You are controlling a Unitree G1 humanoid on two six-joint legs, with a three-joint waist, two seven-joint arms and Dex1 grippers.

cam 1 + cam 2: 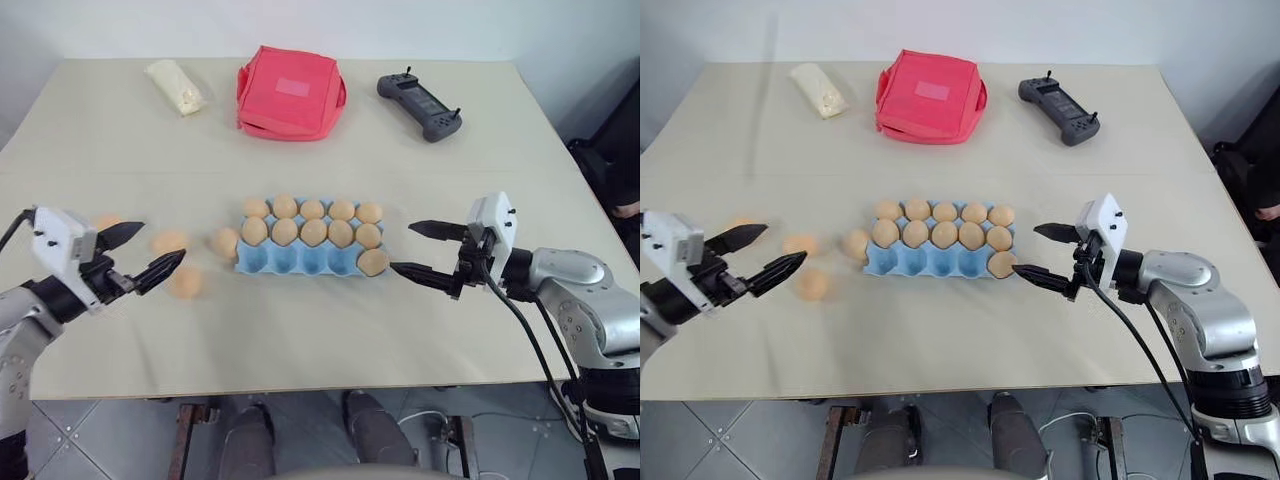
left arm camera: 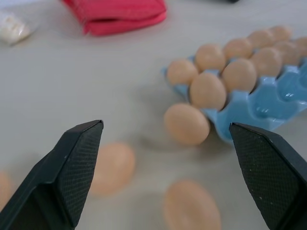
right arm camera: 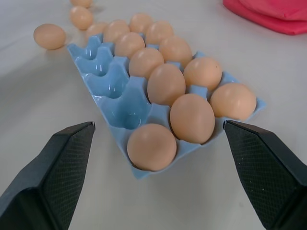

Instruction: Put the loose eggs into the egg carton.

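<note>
The light blue moulded egg carton (image 1: 300, 258) is sitting mid-table w/ 11 smooth tan eggs in its round cups. The back 2 rows are full, and the near row is holding 1 egg at its right end, so 4 cups are staying empty.

Four loose orange-tan oval eggs (image 1: 185, 281) are lying on the flat beige table (image 1: 420, 140), left of the carton. One is resting just beside its left edge.

The left gripper (image 1: 140, 253) is hovering near them, black fingers spread wide, holding nothing. The right gripper (image 1: 418, 249) is also wide & empty, by the carton's right end.

What could go wrong: eggs are round & slick, so a bump from a finger could be sending one rolling away. Squeezing too hard could be cracking the thin shell. A low finger could also be shoving the light carton.
</note>
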